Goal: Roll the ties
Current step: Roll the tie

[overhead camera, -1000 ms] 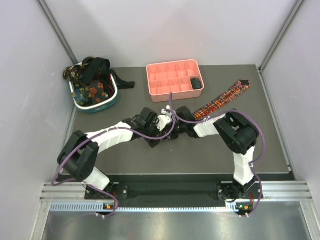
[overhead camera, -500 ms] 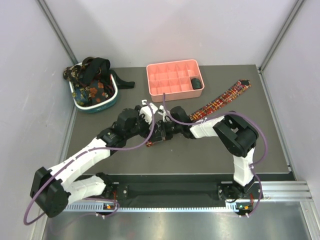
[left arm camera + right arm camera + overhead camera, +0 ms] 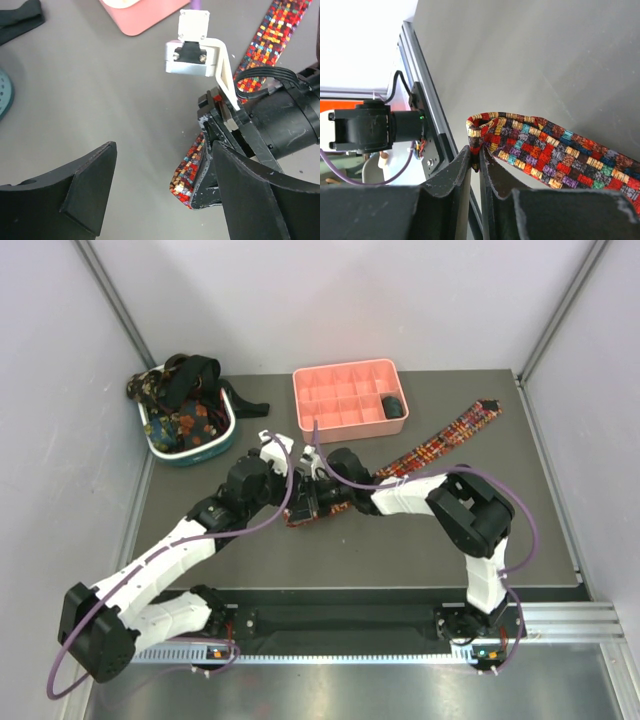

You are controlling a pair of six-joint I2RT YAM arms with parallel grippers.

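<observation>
A red-yellow-dark plaid tie (image 3: 440, 445) lies slanting across the table from the back right towards the middle. Its near end is folded over, and my right gripper (image 3: 306, 506) is shut on that fold. The right wrist view shows the fold (image 3: 492, 127) pinched between the fingers of that gripper (image 3: 479, 161). My left gripper (image 3: 292, 490) hovers open right beside it. In the left wrist view its jaws (image 3: 164, 150) stand wide, with the tie's end (image 3: 190, 172) just inside the right finger. More ties (image 3: 185, 410) are heaped in the basket.
The teal-and-white basket (image 3: 192, 456) stands at the back left, with a black tie hanging over its rim (image 3: 250, 408). A pink compartment tray (image 3: 345, 368) sits at the back middle with a dark rolled thing (image 3: 392, 406) in one cell. Its corner (image 3: 135, 20) shows near the left gripper.
The left arm has stretched out and swung its gripper to the left of the tie's end. The right gripper has lifted the folded end off the table and carried it leftward.
</observation>
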